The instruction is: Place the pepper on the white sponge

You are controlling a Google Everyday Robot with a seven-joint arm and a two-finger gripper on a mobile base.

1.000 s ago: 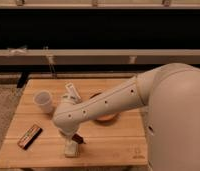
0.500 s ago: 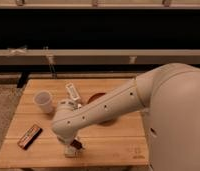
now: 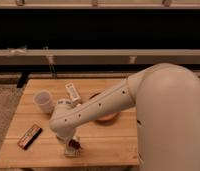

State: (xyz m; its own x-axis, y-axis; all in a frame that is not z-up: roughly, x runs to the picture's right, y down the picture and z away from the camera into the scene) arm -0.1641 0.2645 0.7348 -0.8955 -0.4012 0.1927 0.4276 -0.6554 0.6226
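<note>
drops gripper (image 3: 73,143) lower vs. prev. frames, lower left; brings pepper (image 3: 77,145) to white sponge (image 3: 68,152); can't tell grip state; release prob. now or next.

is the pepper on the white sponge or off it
Seemingly on: the pepper sits over the white sponge at the front edge of the table, with the gripper down on it; contact cannot tell.

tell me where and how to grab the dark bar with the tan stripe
Grip the dark bar across its short width, about mid-length, coming straight down from above. It lies flat on the table, long, slim and set diagonally, so the wrist would probably need turning to match. The gripper is low near the table's front edge, beside the bar.
</note>
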